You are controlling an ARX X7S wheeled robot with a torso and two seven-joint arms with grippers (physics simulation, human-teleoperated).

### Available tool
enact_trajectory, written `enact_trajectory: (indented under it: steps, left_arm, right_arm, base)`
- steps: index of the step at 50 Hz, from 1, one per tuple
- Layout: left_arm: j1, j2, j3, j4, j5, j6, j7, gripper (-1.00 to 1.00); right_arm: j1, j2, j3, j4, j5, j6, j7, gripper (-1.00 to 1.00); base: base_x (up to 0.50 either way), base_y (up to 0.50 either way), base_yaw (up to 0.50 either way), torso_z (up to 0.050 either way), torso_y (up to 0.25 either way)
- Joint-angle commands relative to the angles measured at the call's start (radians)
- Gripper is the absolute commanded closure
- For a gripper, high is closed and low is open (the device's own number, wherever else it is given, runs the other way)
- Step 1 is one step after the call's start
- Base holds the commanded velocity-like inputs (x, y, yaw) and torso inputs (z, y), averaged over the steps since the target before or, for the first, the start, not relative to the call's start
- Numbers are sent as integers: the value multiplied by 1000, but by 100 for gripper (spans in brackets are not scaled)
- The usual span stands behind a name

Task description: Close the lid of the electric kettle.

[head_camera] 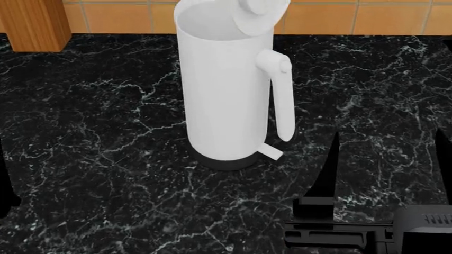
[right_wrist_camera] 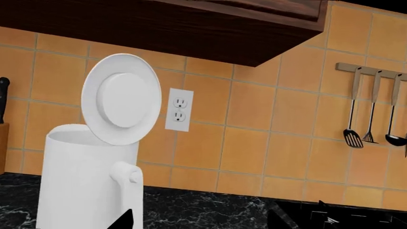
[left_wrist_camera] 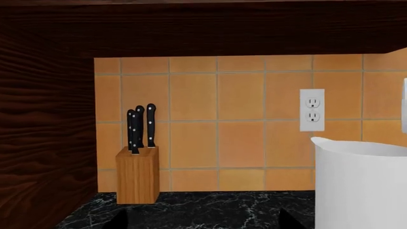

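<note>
The electric kettle [head_camera: 226,90] stands upright on the black marble counter, handle [head_camera: 282,100] toward the right. Its lid [head_camera: 261,11] stands raised above the handle and the top is uncovered. In the right wrist view the kettle [right_wrist_camera: 83,181] is at the left with the lid [right_wrist_camera: 121,105] upright, its raised inner circle facing the camera. My right gripper [head_camera: 385,169] is open and empty, above the counter in front and to the right of the kettle; its jaws also show wide apart in the right wrist view [right_wrist_camera: 200,220]. My left gripper [left_wrist_camera: 203,222] is open and empty, with the kettle body [left_wrist_camera: 362,186] to its right.
A wooden knife block [left_wrist_camera: 138,174] stands against the tiled wall, also at the head view's far left [head_camera: 32,24]. A wall outlet [left_wrist_camera: 311,109] is behind the kettle. A dark wood cabinet [right_wrist_camera: 190,24] hangs overhead. Utensils [right_wrist_camera: 375,109] hang on a rail above a stove [right_wrist_camera: 343,214].
</note>
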Motion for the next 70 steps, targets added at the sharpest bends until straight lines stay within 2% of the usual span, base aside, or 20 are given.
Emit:
enact_trajectory:
  steps: [1, 23, 28, 36, 41, 45, 51, 61, 70]
  left_arm:
    - [-1, -10, -4, 3, -11, -4, -4, -100]
    - [-9, -18, 1, -19, -10, 14, 4, -100]
    - [-6, -17, 3, -20, -9, 18, 2, -100]
    - [-2, -17, 5, -12, -11, 18, -5, -100]
    - [0, -16, 6, -9, -13, 19, -9, -100]
    - [-2, -16, 8, -4, -17, 19, -12, -100]
    - [1, -14, 14, -8, -11, 26, -13, -100]
    - [7, -12, 15, -5, -10, 33, -20, -100]
    - [14, -19, -5, 22, -35, 15, -44, -100]
  right_arm:
    - [-1, 5, -10, -1, 8, -15, 21, -100]
    - [2, 9, -37, 18, 3, -45, 49, -100]
    - [-6, 14, -43, 15, -4, -60, 45, -100]
    - [40, 31, -65, 8, -16, 4, 101, -100]
    - [102, 37, -60, 7, 27, 48, 121, -100]
    - [222, 56, -59, 1, 110, 141, 142, -100]
    - [332, 65, -95, 26, 129, 167, 127, -100]
    - [489, 62, -233, 176, 18, 94, 13, -100]
    - [539, 43, -293, 279, -47, 23, -48, -100]
  base:
    - [500, 0, 0, 0, 0]
    - [492, 0, 0, 0, 2]
    - [24, 0, 0, 0, 7]
    - [0, 0, 0, 0, 0]
    - [0, 0, 0, 0, 0]
    - [0, 0, 0, 0, 0]
    - [0, 0, 0, 0, 0]
    - [0, 0, 0, 0, 0]
    - [0, 0, 0, 0, 0]
